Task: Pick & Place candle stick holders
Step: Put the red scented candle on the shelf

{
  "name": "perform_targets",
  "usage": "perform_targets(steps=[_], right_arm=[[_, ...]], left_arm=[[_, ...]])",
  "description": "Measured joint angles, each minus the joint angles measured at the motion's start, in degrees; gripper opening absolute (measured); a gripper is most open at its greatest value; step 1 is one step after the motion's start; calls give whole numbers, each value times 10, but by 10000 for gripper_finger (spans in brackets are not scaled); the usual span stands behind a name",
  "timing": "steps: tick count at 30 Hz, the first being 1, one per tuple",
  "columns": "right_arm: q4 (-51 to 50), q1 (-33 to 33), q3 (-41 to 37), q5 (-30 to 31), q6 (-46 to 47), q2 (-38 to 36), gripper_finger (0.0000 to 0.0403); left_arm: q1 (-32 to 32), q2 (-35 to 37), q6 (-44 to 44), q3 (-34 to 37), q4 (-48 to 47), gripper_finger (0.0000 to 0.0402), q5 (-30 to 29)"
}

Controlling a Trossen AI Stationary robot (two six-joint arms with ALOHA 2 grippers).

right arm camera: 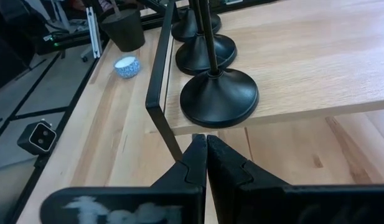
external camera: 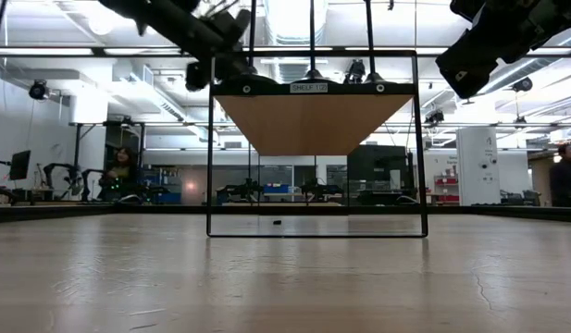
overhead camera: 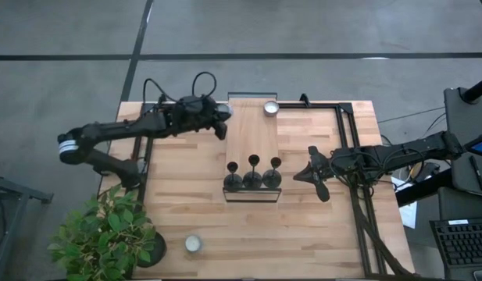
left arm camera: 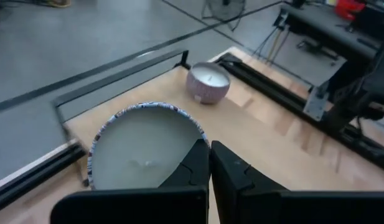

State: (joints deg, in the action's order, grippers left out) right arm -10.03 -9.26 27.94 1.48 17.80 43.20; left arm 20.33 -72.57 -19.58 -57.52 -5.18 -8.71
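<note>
I am holding my right gripper (overhead camera: 303, 173), fingers together, just beside the nearest of the three upright candle stick holders (overhead camera: 275, 178) standing on the shelf (overhead camera: 252, 133), closer than my left gripper (overhead camera: 223, 129).

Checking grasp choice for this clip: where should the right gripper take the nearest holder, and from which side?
Probably the thin stem of the rightmost holder, approached from the right, where the right gripper sits, shut. The holder stands upright at the shelf edge; its disc base looks too wide and flat, and neighbours crowd its left.
</note>
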Motion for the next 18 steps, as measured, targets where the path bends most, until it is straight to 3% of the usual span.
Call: perform_targets(steps=[10, 18], right_arm=[[0, 0, 0, 0, -5, 0, 8], [0, 0, -5, 0, -7, 0, 8]], left_arm=[[56, -108, 17, -92, -29, 0, 80], [73, -214, 24, -256, -231, 0, 71]])
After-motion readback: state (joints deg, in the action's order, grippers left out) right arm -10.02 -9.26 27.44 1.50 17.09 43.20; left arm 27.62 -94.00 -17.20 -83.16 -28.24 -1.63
